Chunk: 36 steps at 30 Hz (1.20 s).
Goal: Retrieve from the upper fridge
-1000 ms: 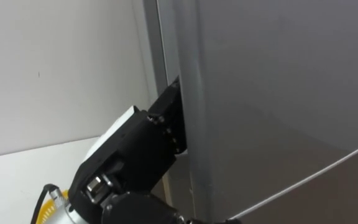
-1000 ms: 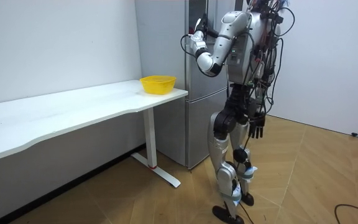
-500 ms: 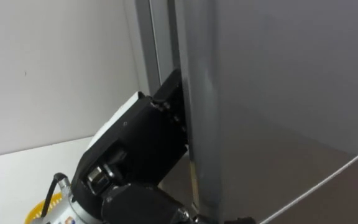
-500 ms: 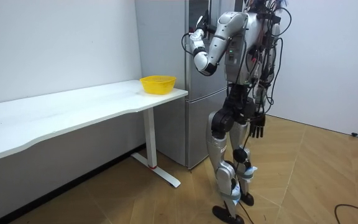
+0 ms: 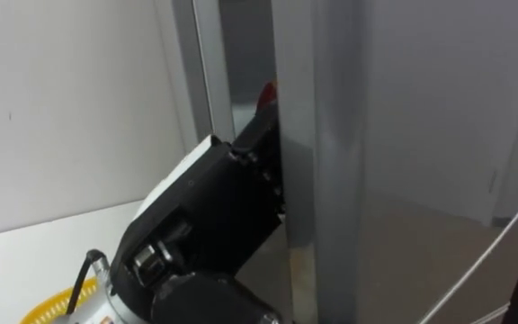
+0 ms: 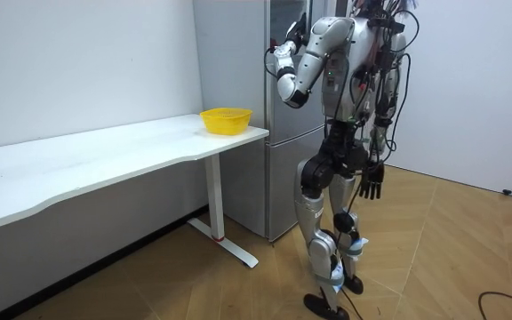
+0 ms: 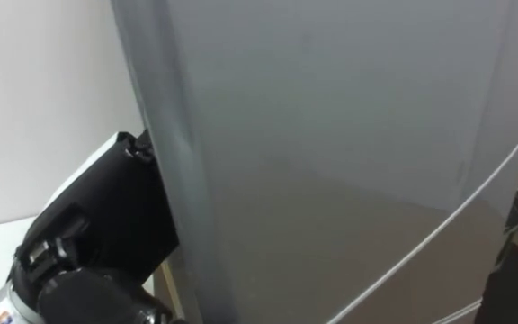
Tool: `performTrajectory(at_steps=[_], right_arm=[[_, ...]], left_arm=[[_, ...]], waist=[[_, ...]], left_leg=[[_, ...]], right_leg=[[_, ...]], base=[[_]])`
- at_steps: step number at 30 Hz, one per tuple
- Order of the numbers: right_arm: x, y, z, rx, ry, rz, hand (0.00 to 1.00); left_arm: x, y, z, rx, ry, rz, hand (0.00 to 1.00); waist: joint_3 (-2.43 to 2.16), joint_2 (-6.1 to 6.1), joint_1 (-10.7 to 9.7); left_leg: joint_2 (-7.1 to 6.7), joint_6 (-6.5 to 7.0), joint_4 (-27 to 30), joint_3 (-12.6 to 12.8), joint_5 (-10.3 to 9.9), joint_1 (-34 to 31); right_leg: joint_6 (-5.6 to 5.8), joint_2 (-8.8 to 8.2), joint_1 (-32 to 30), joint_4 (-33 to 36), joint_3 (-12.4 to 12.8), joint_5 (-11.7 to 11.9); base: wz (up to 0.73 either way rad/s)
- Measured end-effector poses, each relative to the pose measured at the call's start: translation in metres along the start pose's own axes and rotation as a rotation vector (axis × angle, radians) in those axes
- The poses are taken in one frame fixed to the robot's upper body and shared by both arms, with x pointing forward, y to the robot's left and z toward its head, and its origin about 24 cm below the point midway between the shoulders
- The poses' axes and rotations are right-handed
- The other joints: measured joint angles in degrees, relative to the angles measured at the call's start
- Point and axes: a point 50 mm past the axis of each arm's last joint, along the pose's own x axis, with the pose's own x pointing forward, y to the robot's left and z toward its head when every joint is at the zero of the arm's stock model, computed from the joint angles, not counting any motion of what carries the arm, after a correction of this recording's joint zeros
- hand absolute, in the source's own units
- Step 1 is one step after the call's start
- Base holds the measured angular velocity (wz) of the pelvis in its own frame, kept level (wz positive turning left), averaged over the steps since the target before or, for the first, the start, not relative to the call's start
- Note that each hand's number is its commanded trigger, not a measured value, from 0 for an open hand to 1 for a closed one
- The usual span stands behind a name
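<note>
The left hand (image 5: 212, 211) sits at the edge of the grey metal upper fridge door (image 5: 403, 135). Its fingers are hidden behind it, so I cannot tell their state. A small red thing (image 5: 266, 92) shows inside the gap just above, and the right hand (image 6: 373, 182) hangs far below with loose fingers.

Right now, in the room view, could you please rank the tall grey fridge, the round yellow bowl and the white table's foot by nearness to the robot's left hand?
1. Tall grey fridge: the left hand is at its upper door's edge.
2. Round yellow bowl: lower, toward the room view's left of the fridge.
3. White table's foot: on the floor, farthest down.
</note>
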Motion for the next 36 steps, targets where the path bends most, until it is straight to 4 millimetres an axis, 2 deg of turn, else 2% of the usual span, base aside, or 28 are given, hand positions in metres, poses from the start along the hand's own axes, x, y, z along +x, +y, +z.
performTrajectory(at_steps=[8, 11, 14, 23, 28, 32, 36], right_arm=[[0.000, 0.001, -0.002, 0.025, 0.007, 0.005, 0.00], [0.000, 0.000, -0.003, 0.025, 0.008, 0.003, 0.00], [0.000, 0.000, -0.003, 0.027, 0.008, 0.004, 0.00], [-0.001, -0.007, -0.005, 0.060, 0.007, -0.010, 0.00], [-0.001, -0.006, -0.005, 0.070, 0.008, -0.008, 0.00], [-0.001, -0.007, -0.007, 0.079, 0.009, -0.011, 0.00], [-0.001, -0.007, -0.009, 0.114, 0.008, -0.007, 0.00]], left_arm=[[0.004, -0.003, 0.000, -0.013, 0.002, -0.037, 0.00], [0.006, -0.005, 0.000, -0.029, -0.003, -0.054, 0.00], [0.006, -0.006, 0.000, -0.039, -0.010, -0.075, 0.00], [0.019, -0.017, -0.001, -0.086, -0.029, -0.170, 0.00], [0.024, -0.024, -0.005, -0.108, -0.023, -0.224, 0.00], [0.024, -0.027, -0.006, -0.118, -0.019, -0.249, 0.00], [0.025, -0.029, -0.011, -0.137, -0.005, -0.257, 0.00]], waist=[[-0.01, 0.14, -1.6], [-0.21, 0.69, -2.0], [-0.16, 0.97, -2.6], [0.09, 1.42, -4.9], [0.17, 1.53, -6.2], [0.18, 1.55, -6.5], [0.19, 1.55, -6.6]], left_leg=[[-0.10, 0.00, 0.0, 0.2, 0.0, 0.1], [-0.06, 0.00, 0.0, 0.8, 0.0, -0.5], [0.00, 0.00, 0.0, 1.4, 0.0, -0.7], [0.03, 0.00, -0.1, 3.4, 0.0, -0.6], [0.58, 0.00, -0.6, 4.9, 0.0, -0.5], [0.81, 0.00, -0.9, 5.1, 0.0, -0.4], [1.02, -0.01, -1.1, 6.5, 0.0, 0.2]], right_leg=[[0.21, -0.03, -0.1, -0.1, 0.5, 0.2], [0.24, 0.01, -0.9, 0.0, 0.8, 0.4], [0.23, 0.04, -1.4, 0.0, 0.9, 0.6], [0.36, 0.39, -2.2, 0.1, 3.0, 0.7], [0.00, 1.16, -2.7, 0.0, 4.5, 1.3], [-0.24, 1.41, -2.8, 0.0, 5.5, 1.4], [-0.37, 1.95, -2.7, 0.0, 6.3, 1.5]], base=[[-0.03], [-0.09], [-0.08], [-0.12], [-0.18], [-0.15], [-0.11]])
